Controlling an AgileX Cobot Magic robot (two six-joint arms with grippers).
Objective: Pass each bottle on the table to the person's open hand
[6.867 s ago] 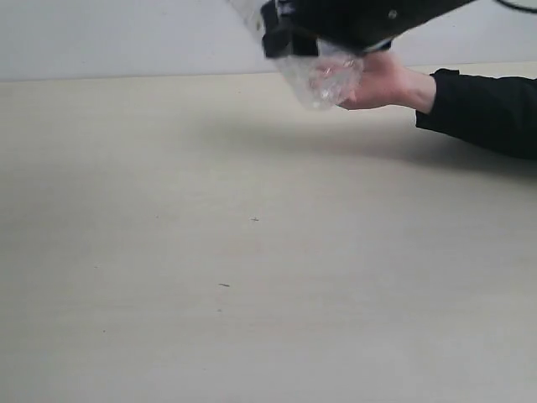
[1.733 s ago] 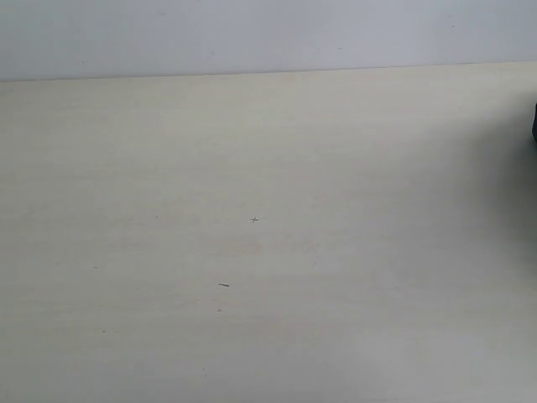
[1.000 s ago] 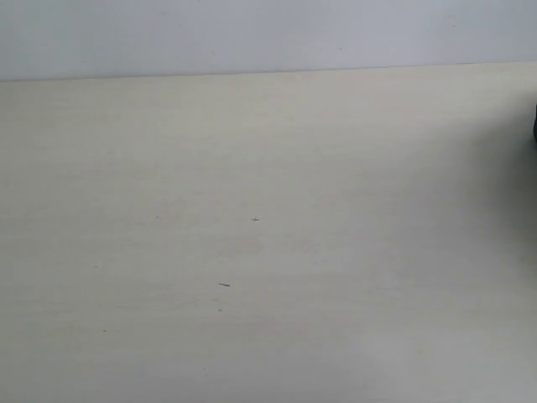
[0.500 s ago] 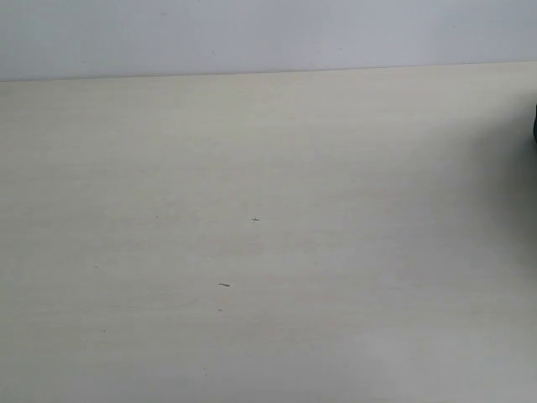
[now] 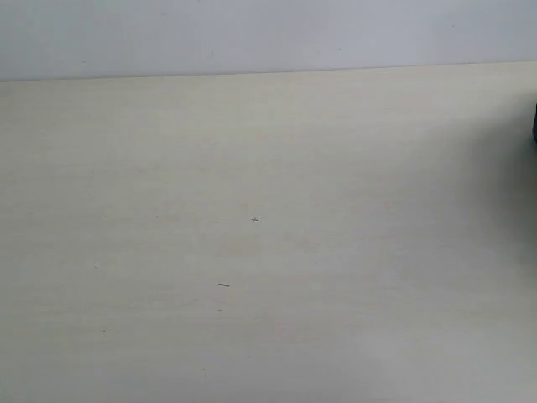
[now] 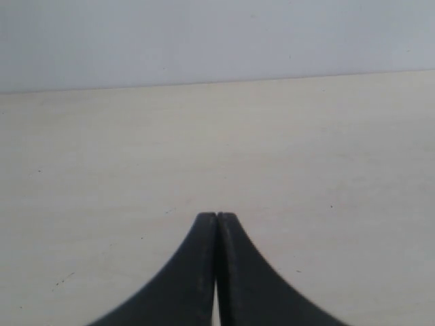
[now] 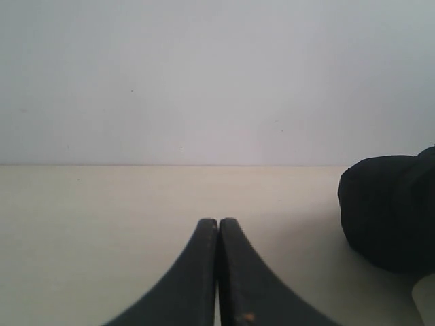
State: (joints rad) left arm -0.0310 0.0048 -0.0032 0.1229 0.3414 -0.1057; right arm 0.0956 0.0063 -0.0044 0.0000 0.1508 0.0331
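On the left, the robot's left hand (image 6: 217,221) hovers over the table (image 6: 326,149), its two dark fingers pressed flat together with nothing between them; across the middle, the exterior view shows only the pale cream table top, marked by a few tiny dark specks (image 5: 254,220) and backed by a plain pale wall (image 5: 252,34); no bottle can be seen in any view, and the person's open hand is out of sight too, so where the bottles are cannot be told from these pictures; on the right, the right hand (image 7: 218,224) is likewise fully closed and holds nothing, pointing along the table toward the wall; ahead of it and off to one side sits a dark rounded shape (image 7: 387,210) whose nature is unclear, and a dark sliver (image 5: 534,126) clips the exterior view's right edge; judged from this, the handing-over looks finished, or paused between bottles; any next move would call for a bottle in view, a hand opened wide, closed round the bottle's body, then carried to a waiting palm.
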